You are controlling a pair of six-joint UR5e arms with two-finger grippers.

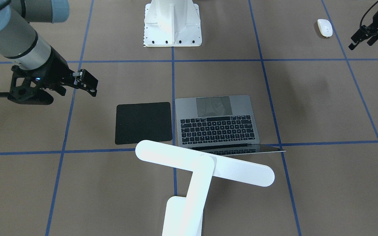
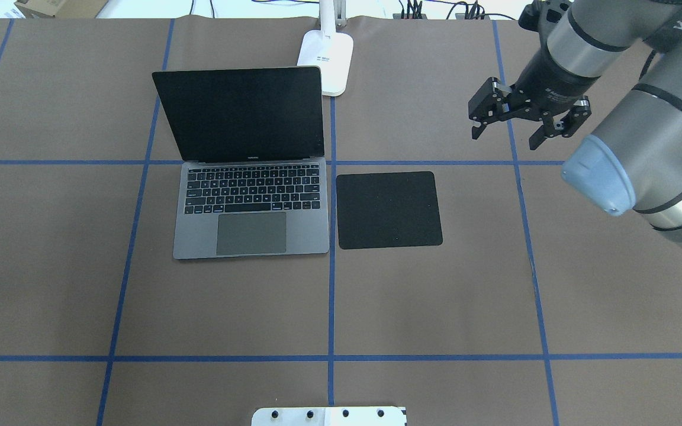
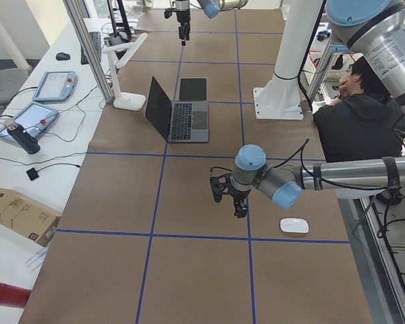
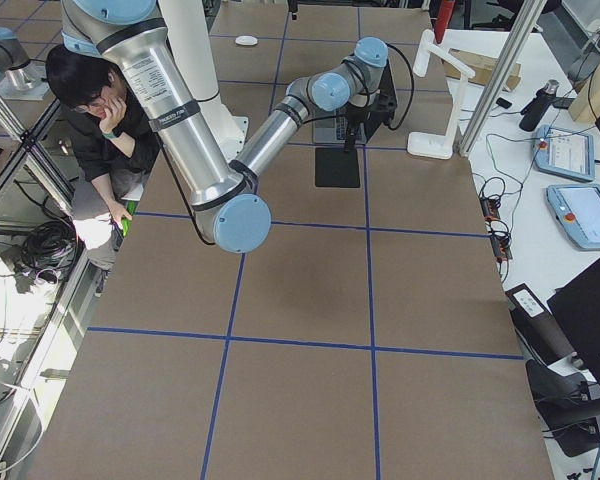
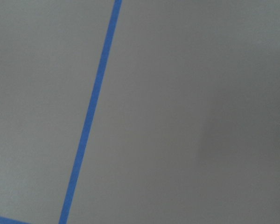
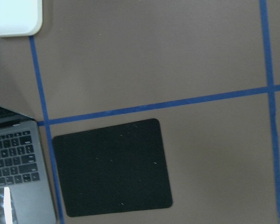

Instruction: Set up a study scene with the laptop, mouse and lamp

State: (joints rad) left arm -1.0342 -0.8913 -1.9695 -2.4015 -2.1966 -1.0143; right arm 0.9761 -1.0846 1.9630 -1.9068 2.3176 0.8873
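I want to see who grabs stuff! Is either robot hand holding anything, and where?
Nothing is held. The right gripper and left gripper both hang open and empty; the mouse lies on the table, untouched.

A black pad [image 2: 388,210] lies flat on the brown table [image 2: 436,296]. A blue tape line [image 2: 330,307] runs just beside the pad, and a white pedestal [image 1: 172,26] stands well apart from it.

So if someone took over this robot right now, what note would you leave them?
Left gripper: open, empty, close to the mouse.
Right gripper: open, empty, hovers beyond the black pad.
Laptop: open, with the pad right beside it.
Lamp: standing behind the laptop.
Done, it seems: laptop and lamp placed.
Left: the mouse lies far off on the robot's left and probably belongs on the pad.
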